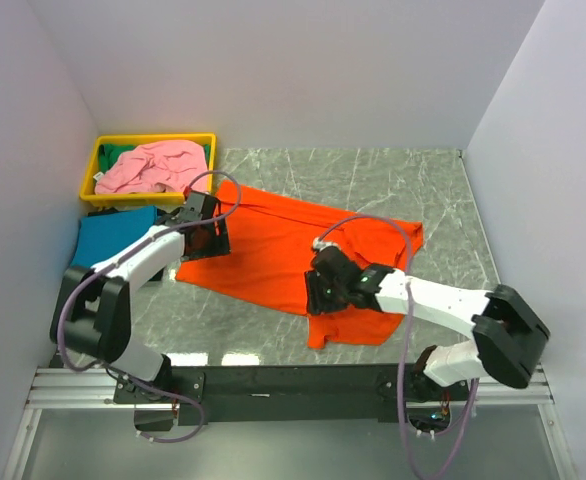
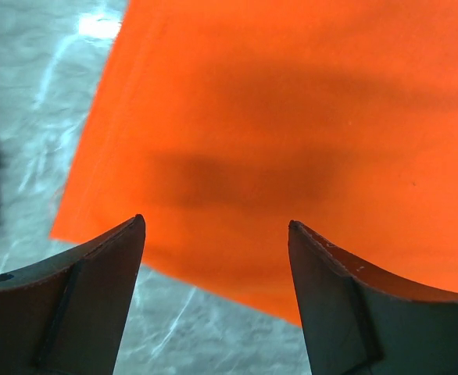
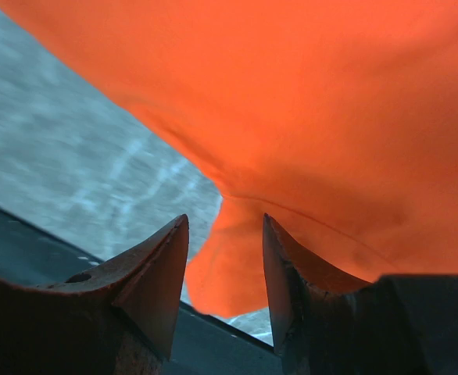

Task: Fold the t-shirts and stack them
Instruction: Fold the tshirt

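Left gripper (image 2: pixel 216 225): jaws wide over the orange t-shirt (image 2: pixel 291 117) hem, nothing between them. Right gripper (image 3: pixel 225 223): jaws half parted above its sleeve, cloth not pinched. Shirt lies spread at table (image 1: pixel 393 180) centre; teal t-shirt (image 1: pixel 113 235) at nine o'clock.

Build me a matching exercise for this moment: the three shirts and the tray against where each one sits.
Things:
1. orange t-shirt
2. teal t-shirt
3. pink t-shirt
4. yellow tray

Places:
A. heaped inside the tray
B. far left corner of the table
C. spread out in the middle of the table
D. lying flat by the left wall, just nearer than the tray

Pairs: 1-C, 2-D, 3-A, 4-B
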Motion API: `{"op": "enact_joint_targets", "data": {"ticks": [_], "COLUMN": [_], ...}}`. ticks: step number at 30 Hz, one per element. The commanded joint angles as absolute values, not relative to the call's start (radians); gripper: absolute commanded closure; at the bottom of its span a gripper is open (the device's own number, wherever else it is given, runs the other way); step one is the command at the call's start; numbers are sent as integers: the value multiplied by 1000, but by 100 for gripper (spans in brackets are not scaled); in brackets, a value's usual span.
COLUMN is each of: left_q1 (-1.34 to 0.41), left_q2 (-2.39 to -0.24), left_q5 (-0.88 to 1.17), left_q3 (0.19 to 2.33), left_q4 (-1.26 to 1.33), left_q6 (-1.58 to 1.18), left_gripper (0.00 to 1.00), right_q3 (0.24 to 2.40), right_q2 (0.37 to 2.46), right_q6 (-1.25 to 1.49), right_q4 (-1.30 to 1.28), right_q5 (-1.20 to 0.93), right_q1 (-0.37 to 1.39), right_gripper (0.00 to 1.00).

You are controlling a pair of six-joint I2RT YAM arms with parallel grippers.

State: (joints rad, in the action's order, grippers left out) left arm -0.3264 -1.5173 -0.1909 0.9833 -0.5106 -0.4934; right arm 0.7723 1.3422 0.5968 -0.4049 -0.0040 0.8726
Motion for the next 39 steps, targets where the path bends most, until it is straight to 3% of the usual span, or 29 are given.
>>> {"op": "enact_joint_targets", "data": {"ticks": [1,12,20,27,33,39], "left_q1": [-330,-331,-365,-483,-552,-542], "left_q2": [-1450,-1627,-1618,-1510,-1378,-1152], "left_q5": [-236,-198,-91,17,66,-32], "left_q3": [976,1017,937,759,643,669], "left_q4": [-469,-503,-606,-612,-630,-686], "left_q6": [-483,-480,-523,-672,-796,-893], "left_gripper": [21,25,31,35,36,36], "right_q3": [825,779,583,489,537,548], "right_q2": [1420,1528,1379,1177,1088,918], "right_q6": [638,647,736,762,736,650], "right_q4": [-437,-517,-555,-669,-733,-651], "right_q5": [89,-21,-92,-84,-46,-132], "right_q1": [925,930,910,855,787,609], "right_gripper": [50,53,55,54,53,52]}}
